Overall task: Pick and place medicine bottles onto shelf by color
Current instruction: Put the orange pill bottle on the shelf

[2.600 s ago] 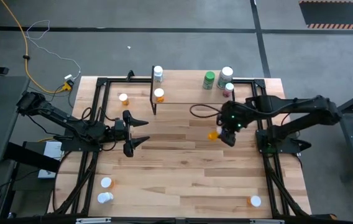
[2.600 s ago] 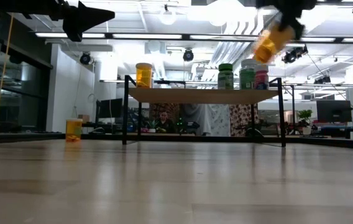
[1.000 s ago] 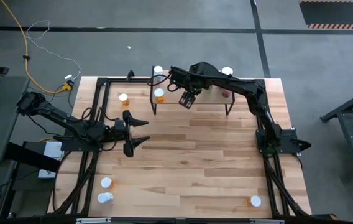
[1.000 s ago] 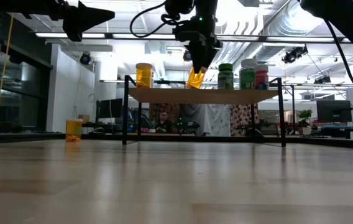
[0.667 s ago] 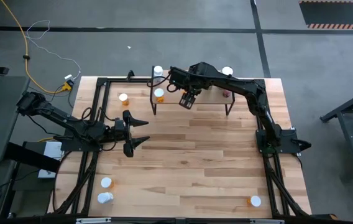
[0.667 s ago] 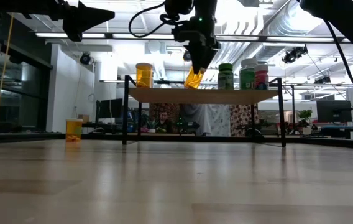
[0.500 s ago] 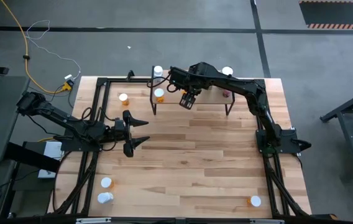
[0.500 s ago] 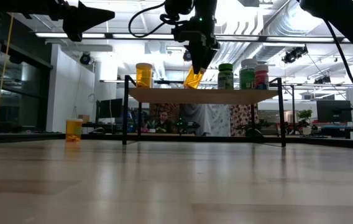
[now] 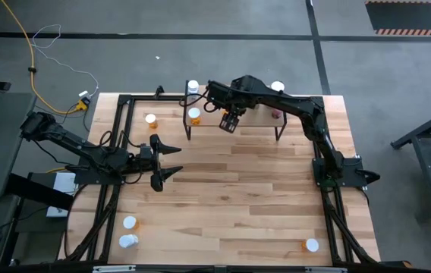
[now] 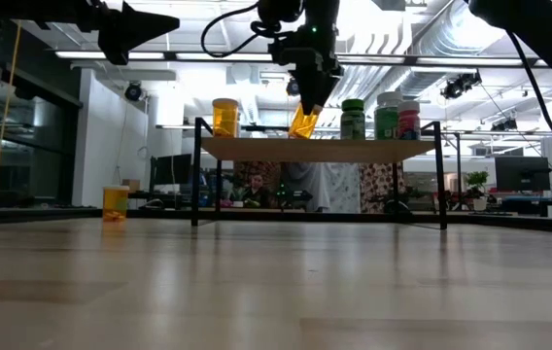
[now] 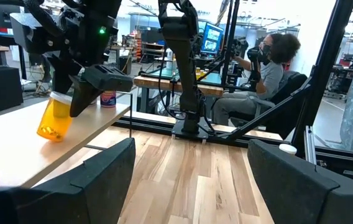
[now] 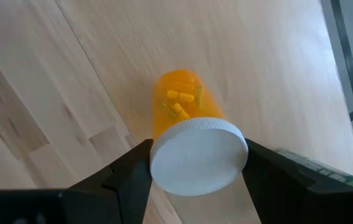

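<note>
The small orange pill bottle with a white cap (image 12: pixel 189 134) is held in the right gripper (image 9: pixel 230 122) over the little light-wood shelf on thin black legs (image 10: pixel 320 149). The two dark fingers (image 12: pixel 130 180) are clamped on the cap, one on each side. The bottle is tilted, with its bottom end down at the shelf board; it may be touching the wood, but that is hard to tell.

Another orange bottle (image 10: pixel 224 117) stands up straight near one end of the shelf. A green bottle with a green cap (image 10: pixel 353 119) stands toward the other end, with a white-capped bottle (image 10: pixel 388 116) and a pinkish bottle (image 10: pixel 409 120) close beside it.

The left gripper (image 9: pixel 171 160) waits over the big wooden table (image 9: pixel 246 197), well apart from the shelf. Its fingers are wide apart and hold nothing.

One orange bottle (image 9: pixel 150 120) stands on the table beside the shelf. Two white-capped bottles (image 9: pixel 129 232) and one more (image 9: pixel 312 245) sit at the table's near corners.
</note>
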